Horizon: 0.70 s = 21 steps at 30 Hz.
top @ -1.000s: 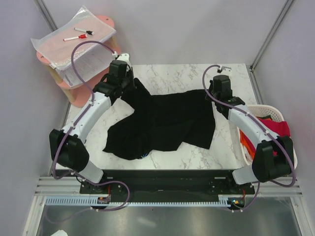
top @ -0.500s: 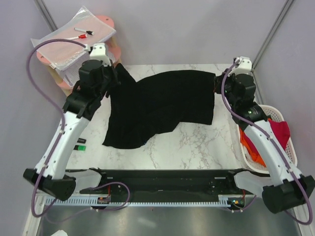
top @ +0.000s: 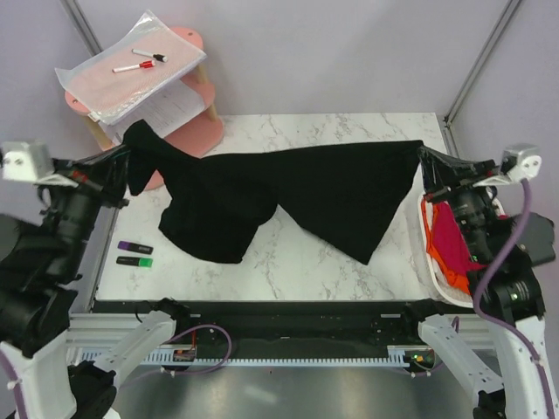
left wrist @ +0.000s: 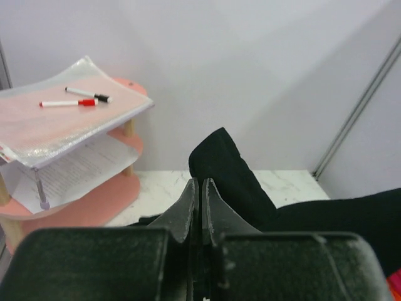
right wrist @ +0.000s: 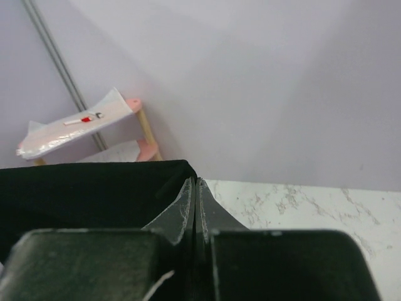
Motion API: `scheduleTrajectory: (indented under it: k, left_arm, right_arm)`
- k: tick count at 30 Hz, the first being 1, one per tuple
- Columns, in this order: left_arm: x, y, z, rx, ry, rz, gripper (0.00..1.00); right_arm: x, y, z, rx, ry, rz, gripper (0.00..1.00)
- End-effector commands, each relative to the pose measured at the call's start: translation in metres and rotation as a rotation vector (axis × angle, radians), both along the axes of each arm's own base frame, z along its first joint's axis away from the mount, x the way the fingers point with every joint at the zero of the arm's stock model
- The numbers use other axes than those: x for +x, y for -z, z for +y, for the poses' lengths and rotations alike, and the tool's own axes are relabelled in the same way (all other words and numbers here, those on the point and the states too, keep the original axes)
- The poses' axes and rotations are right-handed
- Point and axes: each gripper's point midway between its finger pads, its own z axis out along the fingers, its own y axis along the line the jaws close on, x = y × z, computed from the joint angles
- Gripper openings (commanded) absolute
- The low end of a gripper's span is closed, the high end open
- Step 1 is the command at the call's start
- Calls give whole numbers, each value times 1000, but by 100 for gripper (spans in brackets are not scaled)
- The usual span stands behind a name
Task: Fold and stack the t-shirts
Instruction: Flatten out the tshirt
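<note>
Black cloth is seen stretched across the scene: the large black t-shirt (top: pixel 297 188) is held up by two corners over the marble tabletop (top: pixel 349 131), with its top edge pulled taut into a nearly straight line from left to right. Below that edge the plain fabric sags in two uneven lobes, a broad one at the left and a pointed one at the right. Whether these touch the tabletop cannot be told. The left tool (left wrist: pixel 200 188) is pinched tight on one bunched corner, which pokes up past its fingertips. The right tool (right wrist: pixel 195 188) is clamped on the opposite corner, with no gap seen between its fingers.

Only in the overhead view is the whole spread of the shirt shown. A red t-shirt (top: pixel 450 244) and an orange t-shirt (top: pixel 452 281), heaped in the white basket (top: pixel 435 281) at the tabletop's right edge, are seen there too, as are two highlighters (top: pixel 135 254) near the left edge. The closed fingertips are shown close up in the wrist views alone. The pink shelf (top: pixel 188 135), with its papers and markers (top: pixel 133 66), is seen in all three views.
</note>
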Motion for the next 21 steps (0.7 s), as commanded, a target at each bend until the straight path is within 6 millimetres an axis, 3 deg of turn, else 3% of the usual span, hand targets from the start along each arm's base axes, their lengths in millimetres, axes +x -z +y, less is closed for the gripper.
scheduleTrajectory:
  k: [1, 4, 8, 11, 12, 14, 15, 16, 17, 18, 19, 20, 21]
  left_arm:
    - [-31, -25, 2, 28, 52, -76, 2]
    - [-41, -49, -2, 27, 93, -121, 2]
    - [-31, -74, -8, 49, 101, -150, 2]
    - [2, -78, -11, 87, 48, -109, 2]
    - [14, -77, -10, 93, 22, -91, 2]
    - [59, -58, -22, 140, -6, 1, 2]
    - [76, -46, -26, 161, -16, 42, 2]
    - [106, -25, -36, 191, -24, 112, 2]
    - [122, -12, -40, 208, -32, 153, 2]
    - [138, 6, -47, 226, -28, 206, 2]
    - [164, 31, -57, 249, -25, 277, 2]
    - [178, 53, -62, 270, -25, 329, 2]
    - [193, 70, -68, 277, -26, 373, 2]
  right_arm:
    - [-50, -45, -8, 13, -25, -132, 0]
    - [-64, -59, -16, 20, -2, -160, 0]
    - [-65, -67, -21, 22, 25, -170, 0]
    - [-43, -58, -28, 25, 89, -119, 0]
    - [-25, -45, -26, 15, 106, -71, 0]
    - [-2, -30, -29, 3, 153, -15, 0]
    - [21, -9, -25, -15, 164, 51, 0]
    - [32, 1, -29, -8, 200, 89, 0]
    - [44, 12, -30, -13, 220, 127, 0]
    - [65, 36, -28, -30, 244, 198, 0]
    - [76, 47, -32, -26, 280, 226, 0]
    - [96, 77, -29, -54, 296, 295, 0]
    - [107, 90, -30, -61, 314, 325, 0]
